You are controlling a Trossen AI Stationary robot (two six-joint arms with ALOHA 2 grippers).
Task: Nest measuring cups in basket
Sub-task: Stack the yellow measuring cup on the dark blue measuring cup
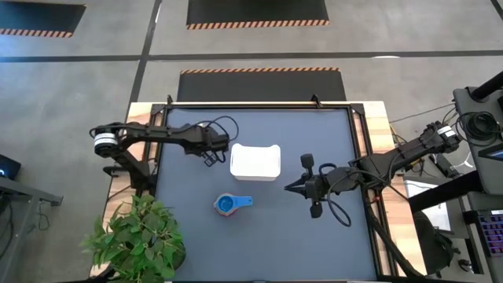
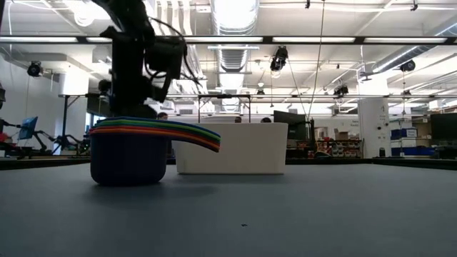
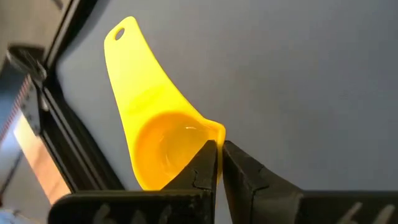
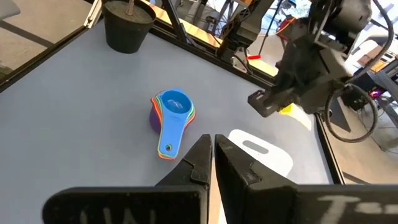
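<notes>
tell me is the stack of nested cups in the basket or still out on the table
Out. The nested cups sit upright on the table, apart from the white basket, blue one on top.

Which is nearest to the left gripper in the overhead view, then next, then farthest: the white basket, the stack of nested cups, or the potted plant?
From the left gripper:
1. Basket, right beside it, toward the table's middle.
2. Stack of nested cups, blue on top, out on the mat, nearer the front edge.
3. Potted plant, at the front left corner.

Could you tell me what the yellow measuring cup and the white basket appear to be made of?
The yellow measuring cup looks like thin, slightly translucent glossy plastic: light glows through its bowl. The basket seems moulded matte white plastic, judging by its rounded corners and even colour, though that is less certain.
</notes>
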